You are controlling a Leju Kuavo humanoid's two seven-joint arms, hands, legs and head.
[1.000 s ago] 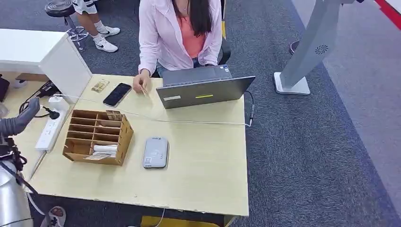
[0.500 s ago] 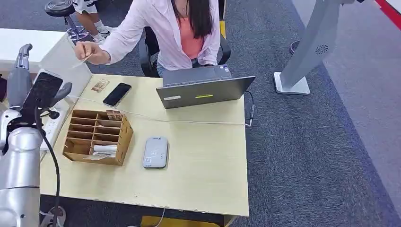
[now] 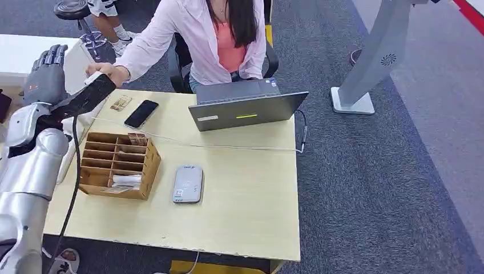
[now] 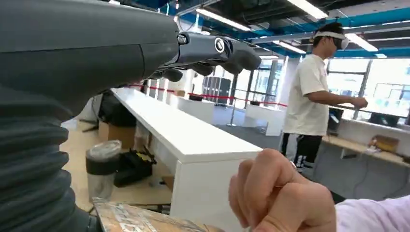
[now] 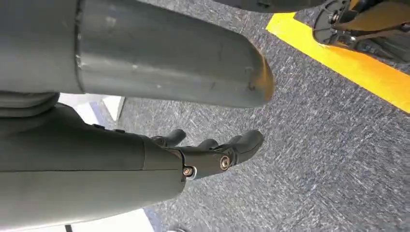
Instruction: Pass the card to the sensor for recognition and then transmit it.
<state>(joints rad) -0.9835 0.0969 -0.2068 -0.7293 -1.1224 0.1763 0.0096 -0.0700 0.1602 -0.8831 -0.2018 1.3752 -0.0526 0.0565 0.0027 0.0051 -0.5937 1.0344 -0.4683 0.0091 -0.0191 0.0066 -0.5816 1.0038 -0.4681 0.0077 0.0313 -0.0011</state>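
- The left hand (image 3: 47, 73) is up beyond the table's (image 3: 245, 188) far-left corner, at about 10 o'clock from the sensor (image 3: 187, 184). Its fingers are stretched out and apart with nothing grasped, and the left wrist view agrees (image 4: 212, 46)
- The person's hand (image 3: 108, 72) reaches in at 3 o'clock of the left hand, just beside the robot's wrist. It is closed, as if pinching something
- The card (image 3: 93, 78) is hard to place. A small pale sliver at the person's fingertips may be it, but I cannot tell for sure; it is not in the robot's grasp
- The right hand (image 5: 217, 154) hangs low over the grey carpet, with loose, slightly curled fingers and nothing in them
- The sensor lies flat on the table with nothing on it, at 3 o'clock of the wooden organiser (image 3: 117, 165) and 7 o'clock of the laptop (image 3: 245, 108)
- Judged progress: very early. The handover looks about to happen; taking the card, holding it over the sensor and passing it on all remain
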